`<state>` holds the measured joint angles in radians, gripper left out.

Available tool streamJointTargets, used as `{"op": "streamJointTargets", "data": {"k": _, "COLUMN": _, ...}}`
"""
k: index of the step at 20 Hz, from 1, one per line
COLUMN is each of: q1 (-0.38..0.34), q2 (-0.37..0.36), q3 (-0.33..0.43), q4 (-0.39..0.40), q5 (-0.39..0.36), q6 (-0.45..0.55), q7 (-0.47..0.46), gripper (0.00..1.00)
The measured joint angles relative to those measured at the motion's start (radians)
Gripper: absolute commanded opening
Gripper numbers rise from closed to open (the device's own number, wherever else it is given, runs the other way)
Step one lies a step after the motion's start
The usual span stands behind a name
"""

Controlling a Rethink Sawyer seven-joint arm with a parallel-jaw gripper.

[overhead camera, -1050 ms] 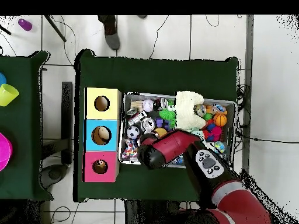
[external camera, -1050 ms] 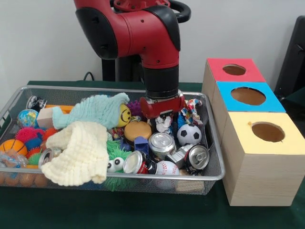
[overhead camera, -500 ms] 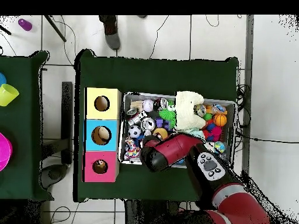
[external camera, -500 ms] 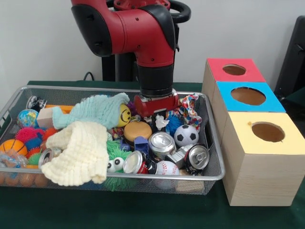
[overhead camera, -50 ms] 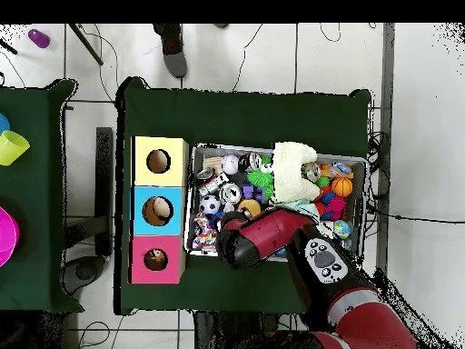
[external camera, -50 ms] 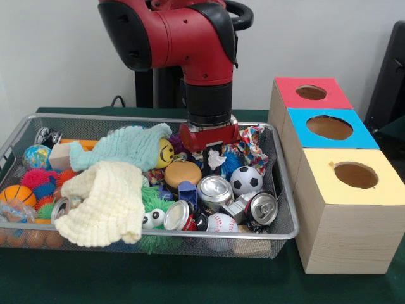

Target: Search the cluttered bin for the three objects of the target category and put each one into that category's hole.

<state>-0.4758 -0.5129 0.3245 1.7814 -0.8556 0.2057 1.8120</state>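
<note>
The end effector (external camera, -50 ms: 214, 154) is hanging low over the wire bin (external camera, -50 ms: 286, 209), seemingly pinching a small white crumpled piece (external camera, -50 ms: 217, 159), though the fingers are mostly hidden. Just beside it are lying a soccer ball (external camera, -50 ms: 245, 180) and crushed cans (external camera, -50 ms: 215, 190). Judging by this, the picking step is underway; next comes lifting clear and carrying toward the holed boxes (external camera, -50 ms: 329, 130).

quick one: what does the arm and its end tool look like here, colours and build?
Glossy red shells with black joint covers and a black cylindrical wrist section. Below it sits a silver collar, then the gripper with a red rounded housing; its tips are lost in the clutter. From overhead, the red forearm carries a grey oval panel with dark buttons. No loose cables show on the arm.
</note>
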Motion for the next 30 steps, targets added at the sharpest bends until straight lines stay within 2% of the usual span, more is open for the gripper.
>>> {"op": "streamJointTargets", "data": {"k": 4, "q1": 0.000, "q2": -0.032, "q3": 0.000, "q4": 0.029, "q5": 0.021, "q6": 0.000, "q7": 0.000, "gripper": 0.00}}
{"op": "streamJointTargets", "data": {"k": 10, "q1": 0.000, "q2": -0.131, "q3": 0.000, "q4": 0.114, "q5": 0.077, "q6": 0.026, "q7": 0.000, "gripper": 0.00}}
{"op": "streamJointTargets", "data": {"k": 16, "q1": 0.000, "q2": -0.185, "q3": 0.000, "q4": 0.157, "q5": 0.089, "q6": 0.052, "q7": 0.000, "gripper": 0.00}}
{"op": "streamJointTargets", "data": {"k": 27, "q1": -0.003, "q2": -0.193, "q3": 0.000, "q4": 0.167, "q5": 0.091, "q6": 0.060, "q7": 0.000, "gripper": 0.00}}
{"op": "streamJointTargets", "data": {"k": 30, "q1": -0.028, "q2": -0.184, "q3": 0.012, "q4": 0.166, "q5": 0.102, "q6": 0.080, "q7": 0.000, "gripper": 0.00}}
